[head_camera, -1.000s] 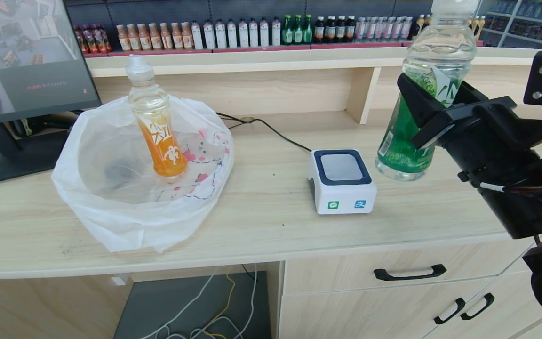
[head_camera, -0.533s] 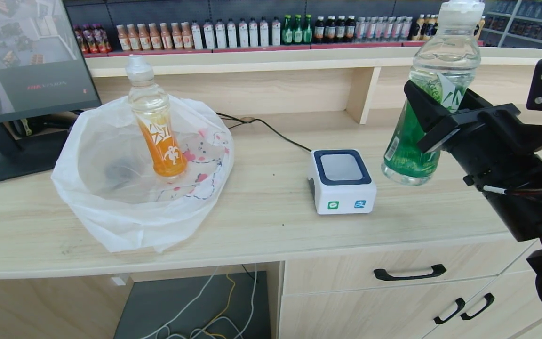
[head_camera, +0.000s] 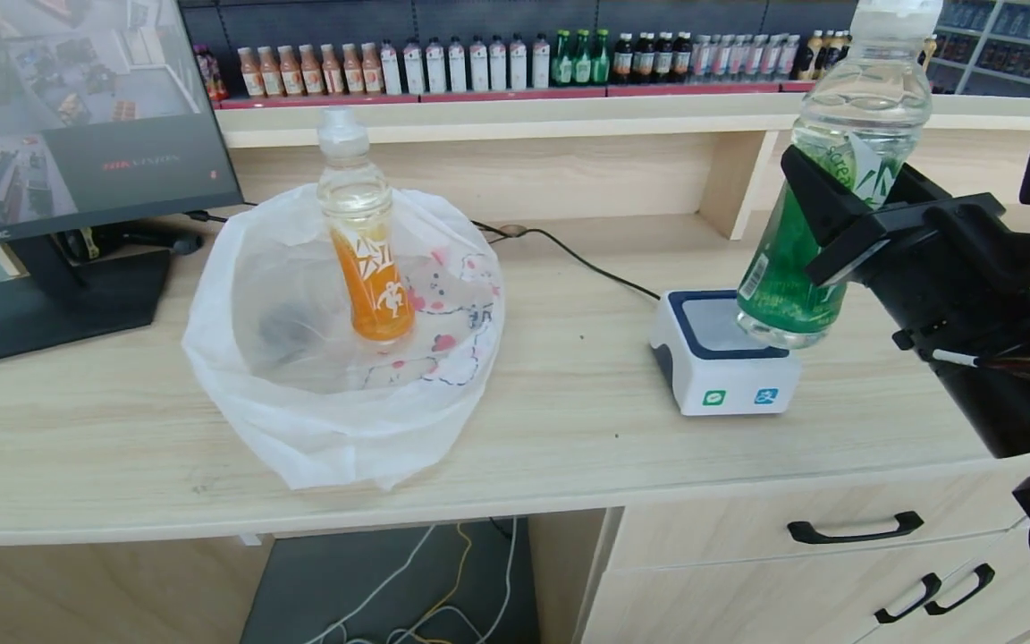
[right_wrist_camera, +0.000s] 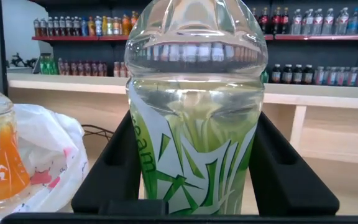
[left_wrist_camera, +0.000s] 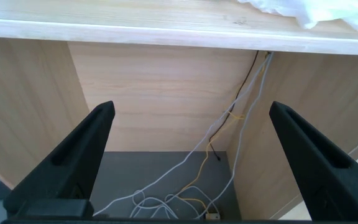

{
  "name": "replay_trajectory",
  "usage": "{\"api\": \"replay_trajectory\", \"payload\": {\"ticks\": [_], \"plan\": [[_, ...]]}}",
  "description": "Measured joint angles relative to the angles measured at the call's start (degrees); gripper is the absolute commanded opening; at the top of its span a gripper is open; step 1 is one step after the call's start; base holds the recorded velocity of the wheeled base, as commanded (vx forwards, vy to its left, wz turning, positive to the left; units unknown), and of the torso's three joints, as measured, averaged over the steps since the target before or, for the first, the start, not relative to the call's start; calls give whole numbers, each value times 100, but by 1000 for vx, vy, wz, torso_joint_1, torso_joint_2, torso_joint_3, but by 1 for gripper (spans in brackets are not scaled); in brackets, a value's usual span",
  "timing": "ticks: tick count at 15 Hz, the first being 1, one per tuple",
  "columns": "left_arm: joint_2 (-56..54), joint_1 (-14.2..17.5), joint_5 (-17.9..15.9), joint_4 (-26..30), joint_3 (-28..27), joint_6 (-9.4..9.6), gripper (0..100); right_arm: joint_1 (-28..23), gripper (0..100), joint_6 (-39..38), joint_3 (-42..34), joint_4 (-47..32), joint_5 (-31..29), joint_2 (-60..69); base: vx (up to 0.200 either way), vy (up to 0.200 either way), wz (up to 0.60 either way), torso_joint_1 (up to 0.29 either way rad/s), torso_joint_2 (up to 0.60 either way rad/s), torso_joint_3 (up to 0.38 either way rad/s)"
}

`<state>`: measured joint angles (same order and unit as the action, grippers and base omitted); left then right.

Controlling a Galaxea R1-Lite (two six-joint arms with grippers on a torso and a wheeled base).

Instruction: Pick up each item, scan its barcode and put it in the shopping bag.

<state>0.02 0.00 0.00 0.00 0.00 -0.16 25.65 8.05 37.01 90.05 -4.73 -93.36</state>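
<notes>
My right gripper is shut on a clear bottle with a green label, held upright in the air with its base over the right part of the white barcode scanner. In the right wrist view the green bottle stands between the two black fingers. A white shopping bag lies open on the counter to the left, with an orange drink bottle standing in it. My left gripper hangs open below the counter edge, facing cables in the recess.
A monitor on a black stand sits at the counter's far left. A black cable runs from the back ledge to the scanner. Shelves of bottles line the back wall. Drawers with black handles are below the counter.
The head camera has shifted, so the whole scene sits further right. The green bottle in my right gripper has moved sideways and now hangs over the scanner's right part.
</notes>
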Motion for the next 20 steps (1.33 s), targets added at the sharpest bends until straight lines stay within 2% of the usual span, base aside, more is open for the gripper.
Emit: {"api": "replay_trajectory", "payload": {"ticks": [7,13,20], "plan": [[0,0,0,0,0,13,100,15,0,-6,67,-9,6,28,0,200,0,3,3,3],[0,-11,0,5,0,16,100,89,0,-90,226,-15,27,9,0,0,0,0,0,0],[0,0,0,0,0,18,100,266,0,-255,1014,-6,-6,-623,0,0,0,0,0,0]]}}
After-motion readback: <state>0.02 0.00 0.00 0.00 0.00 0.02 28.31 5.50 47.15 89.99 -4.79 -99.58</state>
